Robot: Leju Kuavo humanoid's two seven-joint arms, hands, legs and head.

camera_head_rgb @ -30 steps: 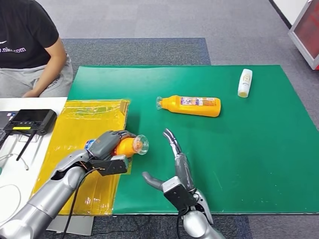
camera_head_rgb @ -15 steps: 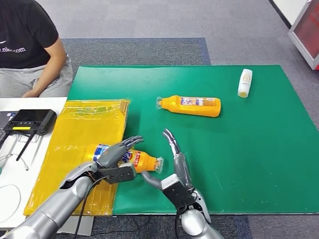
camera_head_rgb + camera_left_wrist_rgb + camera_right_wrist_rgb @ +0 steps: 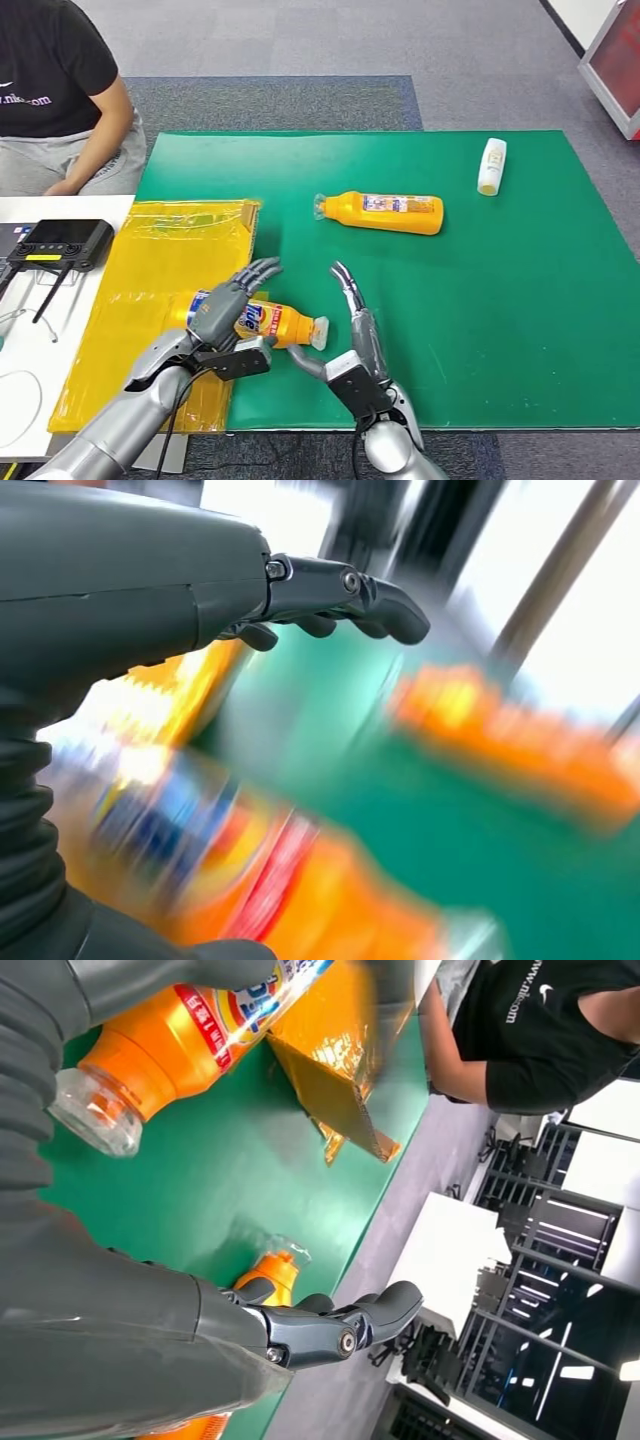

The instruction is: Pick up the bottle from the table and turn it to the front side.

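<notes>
An orange bottle (image 3: 290, 323) with a clear cap lies on its side, its printed label facing up, partly on the yellow sheet (image 3: 151, 270) and partly on the green mat (image 3: 490, 300). My left hand (image 3: 226, 308) hovers over the bottle's body with its fingers spread straight, holding nothing. In the left wrist view the fingers (image 3: 340, 585) reach out above the blurred bottle (image 3: 264, 900). My right hand (image 3: 353, 340) stands open just beside the cap, thumb close to it. The right wrist view shows the bottle (image 3: 189, 1040) by my right hand (image 3: 151, 1340).
A second orange bottle (image 3: 385, 212) lies across the mat's middle, and a small white bottle (image 3: 491, 166) sits at the far right. A person in a black shirt (image 3: 53, 70) sits at the far left. A black device (image 3: 56, 243) rests on the white table (image 3: 30, 370).
My left hand brought the raised bottle down, turned it label-up onto the table, then spread its fingers off it. My right hand barely moved.
</notes>
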